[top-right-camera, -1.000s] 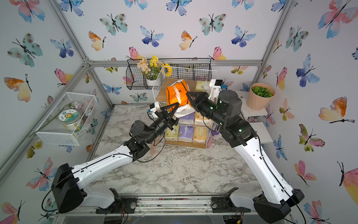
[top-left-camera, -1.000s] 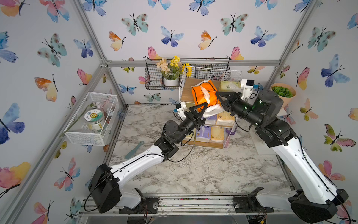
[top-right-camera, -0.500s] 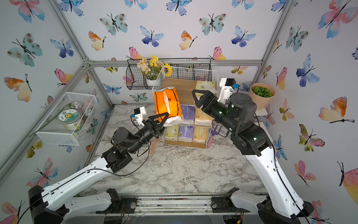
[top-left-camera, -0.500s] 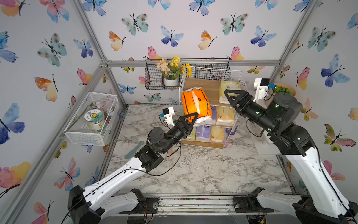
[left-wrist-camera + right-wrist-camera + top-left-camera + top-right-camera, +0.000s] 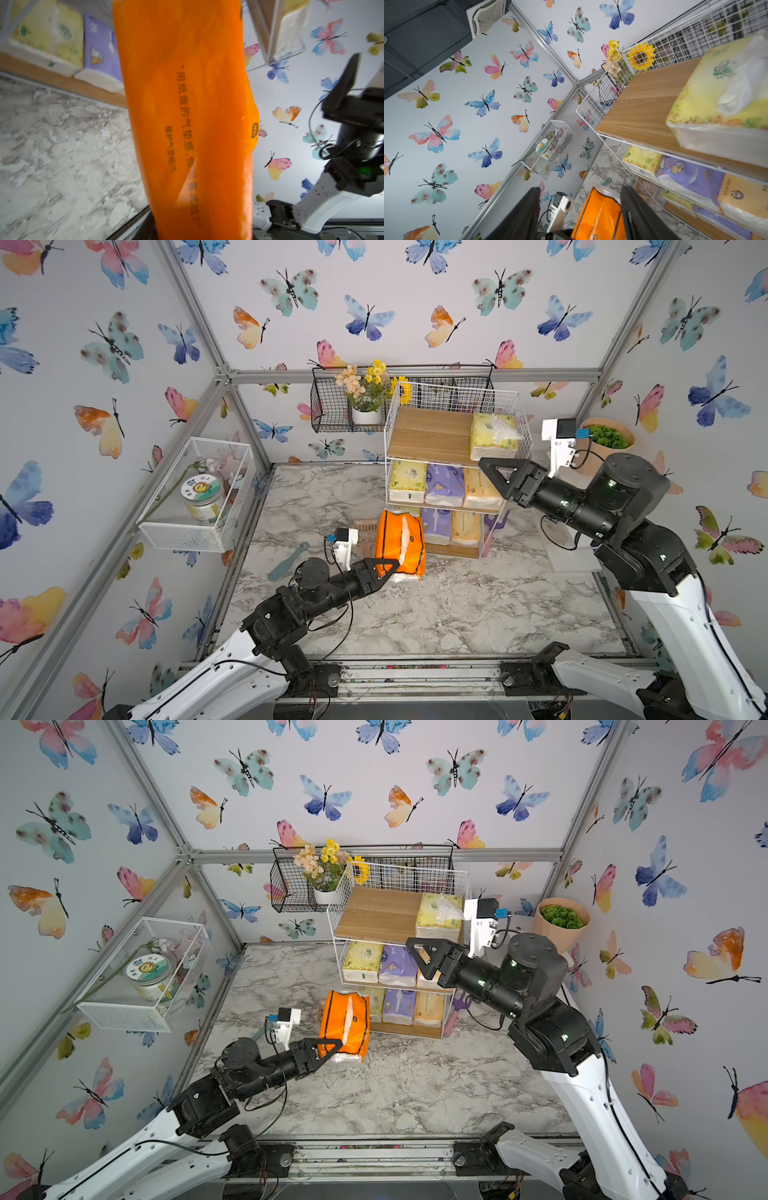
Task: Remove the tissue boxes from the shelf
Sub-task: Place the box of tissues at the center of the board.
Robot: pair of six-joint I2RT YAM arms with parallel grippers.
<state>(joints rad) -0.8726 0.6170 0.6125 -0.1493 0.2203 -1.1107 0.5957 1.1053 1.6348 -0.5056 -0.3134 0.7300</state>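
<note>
Left gripper (image 5: 385, 569) is well above the marble table (image 5: 457, 614), jaws clamped on the near end of the bright orange pack (image 5: 400, 541). The pack is off the shelf (image 5: 428, 433), just in front of its bottom left corner, with its long side running from the gripper toward the rack. Its underside is clear of the marble. In the left wrist view the pack (image 5: 187, 104) fills the middle, black print along its side.

Right gripper (image 5: 498, 477) hangs at the front right of the shelf, about level with the top tier. Jaws are spread and hold nothing. The right wrist view shows both fingers (image 5: 527, 209) well apart.

Seven packs are on the shelf.
- Top tier: the top yellow-green pack (image 5: 492, 437) sits alone at the right end, a tissue poking up; the rest of the board is bare.
- Middle tier, left to right: middle yellow-green pack (image 5: 407, 481), middle purple pack (image 5: 444, 485), middle light orange pack (image 5: 478, 489), side by side and touching.
- Bottom tier: bottom yellow-green pack (image 5: 376, 1002), partly hidden behind the orange one, then bottom purple pack (image 5: 436, 524) and bottom light orange pack (image 5: 465, 529).
</note>
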